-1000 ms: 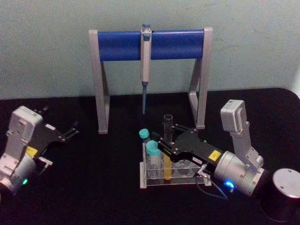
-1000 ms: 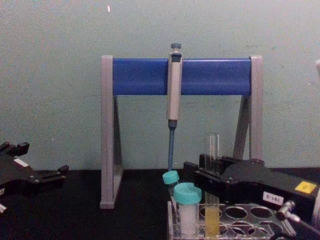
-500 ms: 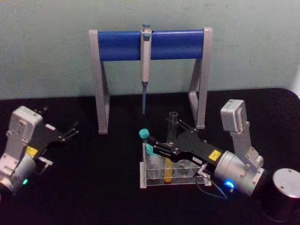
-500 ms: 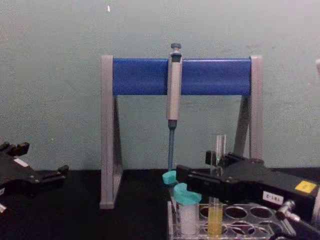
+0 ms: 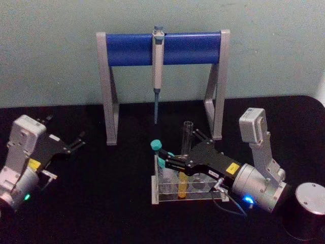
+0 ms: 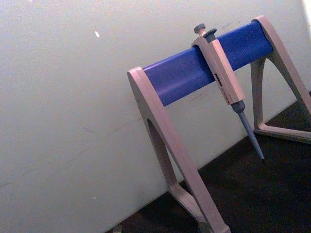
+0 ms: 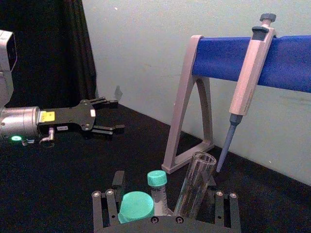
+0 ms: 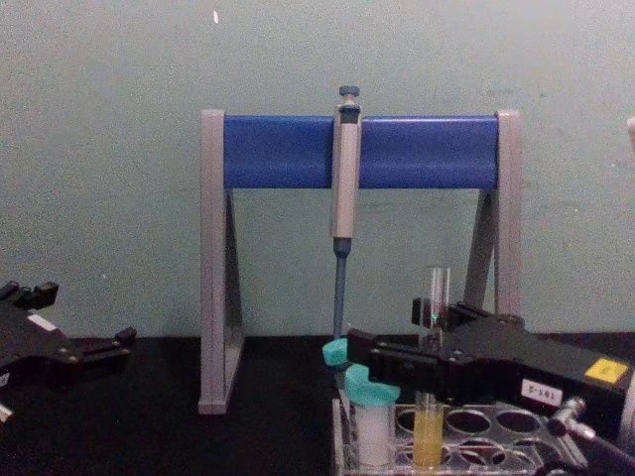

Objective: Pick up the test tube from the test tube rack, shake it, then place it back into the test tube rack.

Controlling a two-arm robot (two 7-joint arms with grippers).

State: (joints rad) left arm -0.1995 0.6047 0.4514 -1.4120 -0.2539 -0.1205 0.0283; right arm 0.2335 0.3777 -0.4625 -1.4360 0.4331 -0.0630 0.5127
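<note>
Test tube [image 5: 186, 152] — tall, slim, clear glass, open at the top, yellow-orange liquid in the rounded lower part. Standing in the test tube rack [image 5: 183, 190], a low clear plastic block with round holes, near the middle of the black table [image 5: 111, 203]; tilted a little in the head view, lower end down in a hole. Right gripper [image 5: 175, 155] reaching in from the right, black fingers open around the tube's bare upper glass, just above the rack. Left gripper [image 5: 76, 142] parked well apart at the table's left, fingers spread, nothing between them.

Counted: one test tube, one rack, two teal-capped vials [image 8: 372, 421] in the rack beside the tube, one grey pipette [image 5: 157, 71] hanging from one grey-legged stand [image 5: 109, 91] with a blue crossbar, one grey cylinder [image 5: 307, 208] at the right edge.

Compared with a second ago: right gripper's fingers wider open around the tube; rack, pipette and left gripper unchanged.
</note>
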